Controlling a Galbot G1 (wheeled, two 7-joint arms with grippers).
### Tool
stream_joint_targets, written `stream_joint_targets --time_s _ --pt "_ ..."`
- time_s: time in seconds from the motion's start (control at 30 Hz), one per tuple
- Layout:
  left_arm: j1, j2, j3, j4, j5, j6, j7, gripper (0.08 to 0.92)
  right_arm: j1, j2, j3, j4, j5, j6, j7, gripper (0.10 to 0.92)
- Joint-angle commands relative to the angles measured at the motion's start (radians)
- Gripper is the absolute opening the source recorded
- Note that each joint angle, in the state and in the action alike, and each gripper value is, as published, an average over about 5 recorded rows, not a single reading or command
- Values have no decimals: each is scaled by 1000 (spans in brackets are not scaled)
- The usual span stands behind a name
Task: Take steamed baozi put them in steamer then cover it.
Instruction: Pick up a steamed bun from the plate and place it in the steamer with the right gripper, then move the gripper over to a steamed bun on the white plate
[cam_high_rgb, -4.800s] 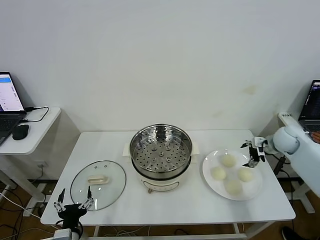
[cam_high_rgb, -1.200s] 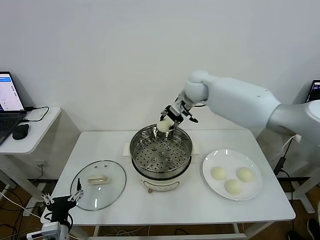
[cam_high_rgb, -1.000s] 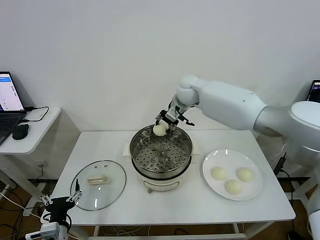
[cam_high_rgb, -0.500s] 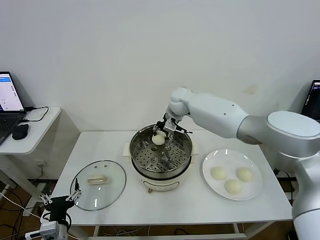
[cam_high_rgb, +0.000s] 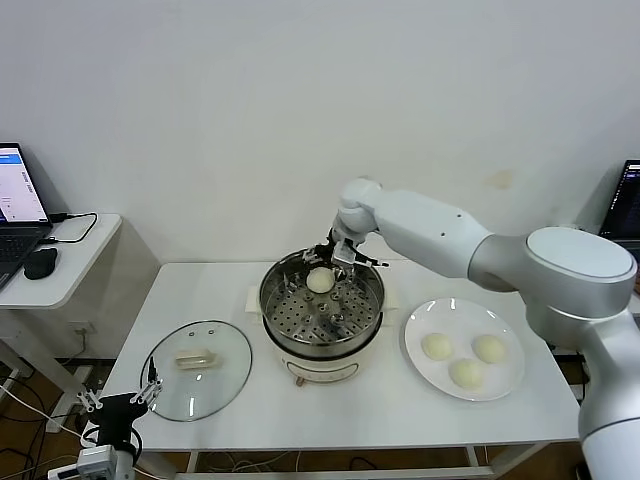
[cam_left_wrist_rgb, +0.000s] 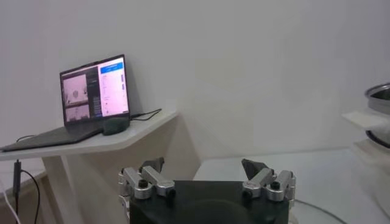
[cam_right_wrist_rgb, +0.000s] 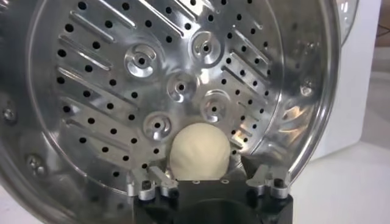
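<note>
The steamer (cam_high_rgb: 272, 310) stands mid-table, a shiny pot with a perforated tray (cam_right_wrist_rgb: 122, 91). One baozi (cam_high_rgb: 320, 281) lies on the tray at its far side. My right gripper (cam_high_rgb: 338, 260) hovers just behind it, open, its fingers spread either side of the bun (cam_right_wrist_rgb: 199, 151) without touching it. Three more baozi (cam_high_rgb: 466, 372) rest on a white plate (cam_high_rgb: 460, 313) to the right. The glass cover (cam_high_rgb: 225, 378) lies flat at the table's front left. My left gripper (cam_high_rgb: 118, 405) is parked low beyond that corner, open and empty (cam_left_wrist_rgb: 202, 164).
A side table at the far left carries a laptop (cam_high_rgb: 18, 190) and a mouse (cam_high_rgb: 42, 263). Another laptop (cam_high_rgb: 626, 200) shows at the right edge. Bare tabletop lies in front of the steamer.
My right gripper came down into the steamer with the baozi and opened. The bun now lies free on the tray. The left arm has barely moved.
</note>
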Motion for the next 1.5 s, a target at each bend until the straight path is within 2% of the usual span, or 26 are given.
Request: stream_joint_targets --time_s 0.03,0.13,0.23,0.37,0.53,0.7,0.87,1.27,1.5 --pt "5 5 -1 -22 0 2 1 823 133 -122 -48 223 336 -313 -83 822" --pt "9 9 0 -32 0 4 2 823 200 -229 -71 378 487 -580 -120 823" --pt "7 12 4 -41 1 8 3 823 249 -344 -89 497 556 -748 -136 823" --pt "-3 18 16 -50 1 17 6 823 293 -498 -102 623 589 -899 -151 823" --pt "-13 36 23 -46 -5 19 9 823 309 -681 -121 722 613 -1001 -156 823" --pt "-19 50 22 -38 -11 18 9 823 239 -806 -117 747 567 -975 -183 823" --pt "-25 58 18 -24 -18 17 10 823 105 -835 -68 686 477 -919 -204 822" --pt "-24 47 14 -18 -14 17 9 823 -251 -768 185 483 312 -798 -250 823" --pt "-15 38 6 -19 -10 16 9 823 -373 -683 283 383 220 -766 -227 823"
